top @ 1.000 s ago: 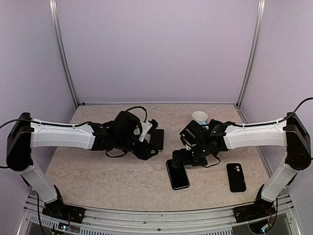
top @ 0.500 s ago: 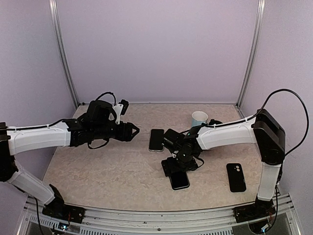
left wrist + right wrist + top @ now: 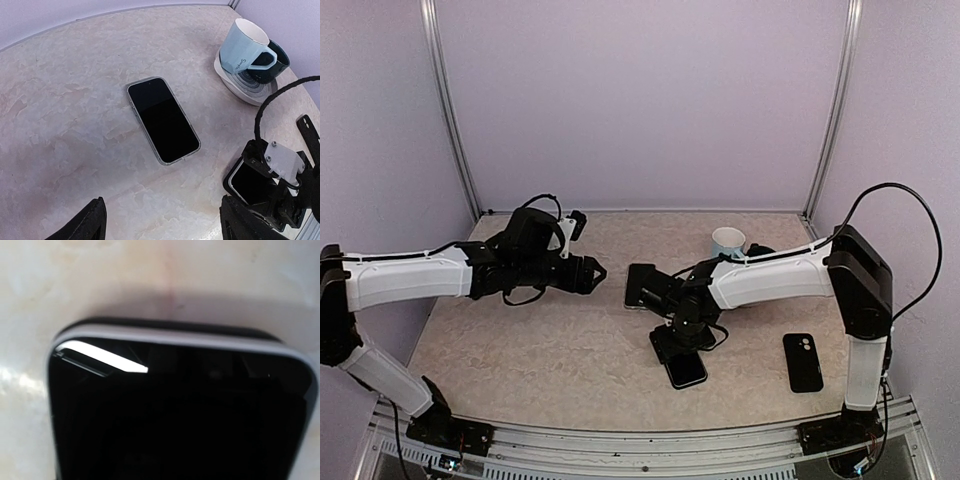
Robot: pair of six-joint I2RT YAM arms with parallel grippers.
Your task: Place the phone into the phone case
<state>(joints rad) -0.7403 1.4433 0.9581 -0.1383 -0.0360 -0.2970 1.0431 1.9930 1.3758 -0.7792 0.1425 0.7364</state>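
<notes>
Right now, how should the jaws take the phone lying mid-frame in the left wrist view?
Likely across its long edges at mid-length, from straight above: the phone lies flat, screen up, on the table, so only its thin sides are grippable.

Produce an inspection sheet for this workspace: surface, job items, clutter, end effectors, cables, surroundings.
Surface: beige mottled tabletop, nothing spilled seen.
Job's things: dark-screened phone flat under the right end effector; pale-rimmed phone flat mid-table; black phone or case, camera cutout up, near the right edge.
Clutter: pale blue mug and dark cup on a white dish.
End effectors: left end effector open, empty; right end effector down at the dark-screened phone's far end, opening not discernible.
Cables: black loop at the left wrist; black cable by the right end effector.
Surroundings: lilac walls, metal frame posts.
</notes>
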